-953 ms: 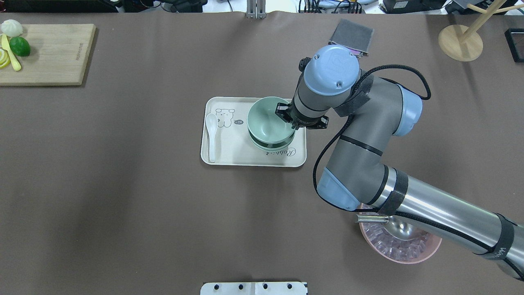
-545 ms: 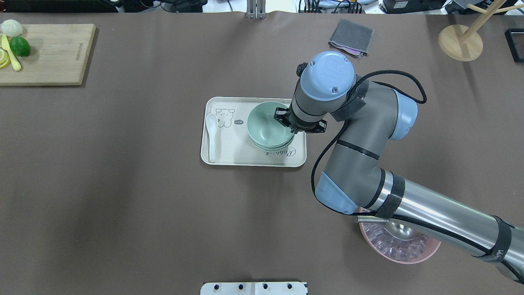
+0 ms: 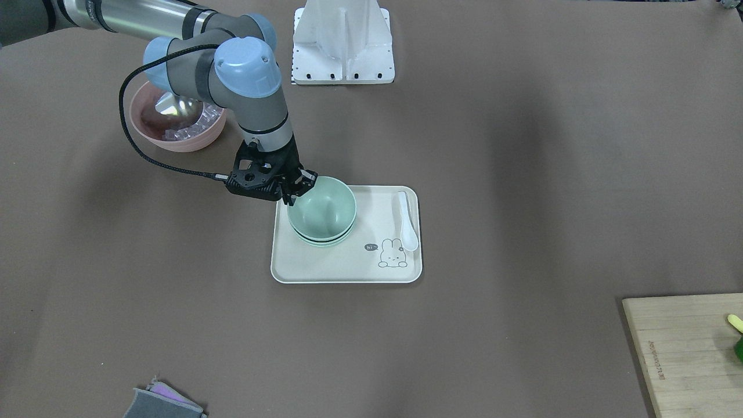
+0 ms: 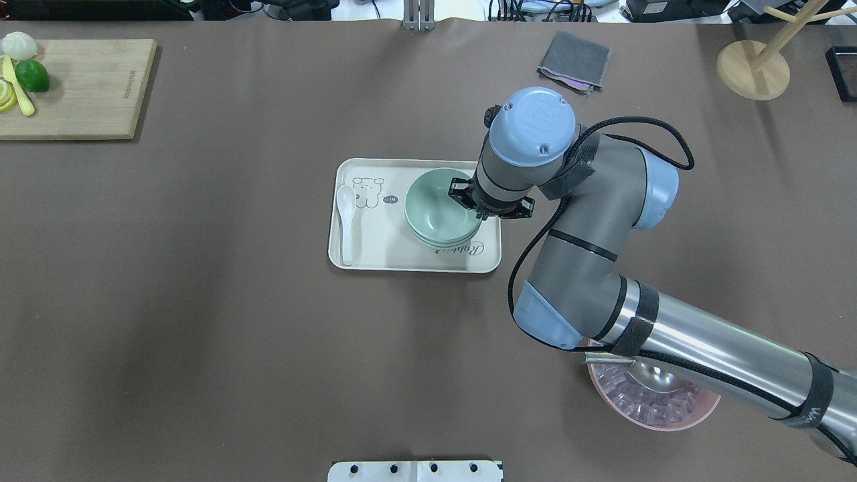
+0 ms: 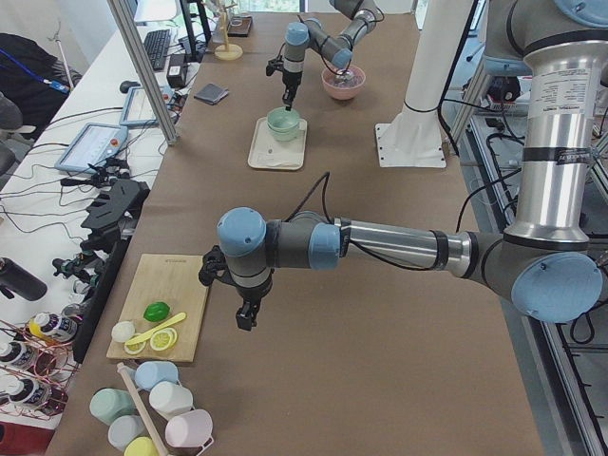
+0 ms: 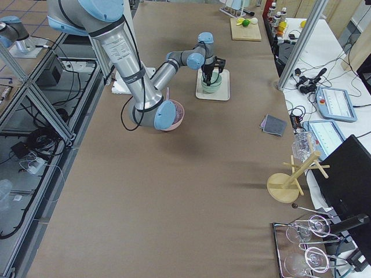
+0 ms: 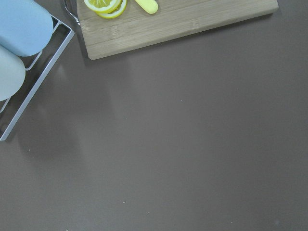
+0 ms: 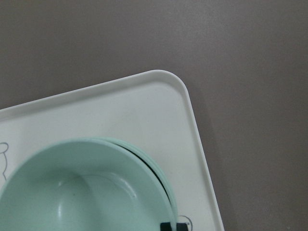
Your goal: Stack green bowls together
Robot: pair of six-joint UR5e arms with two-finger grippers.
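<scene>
Three green bowls (image 4: 438,211) sit nested in one stack on the tray (image 4: 375,258), in the half of the tray nearer the robot's right side. The top bowl (image 3: 322,206) sits slightly off-centre in the stack, so the rims of the bowls beneath show as thin crescents along one side. The right gripper (image 3: 295,194) points down at the edge of the stack nearest the tray's right-hand border, its jaws closed on the rim of the top bowl with one finger inside the rim and one outside. One white spoon (image 4: 346,221) lies along the opposite end of the tray, beside a printed cartoon animal, apart from the stack. Off the tray, toward the robot's base on its right side, stands a pink bowl (image 3: 174,144) holding a metal scoop. The left gripper (image 5: 245,318) hangs over bare tabletop well apart from the tray, toward the robot's left end of the table; whether its jaws are open or closed cannot be told. A wooden cutting board (image 4: 80,87) with fruit lies far from the tray on that same side.
</scene>
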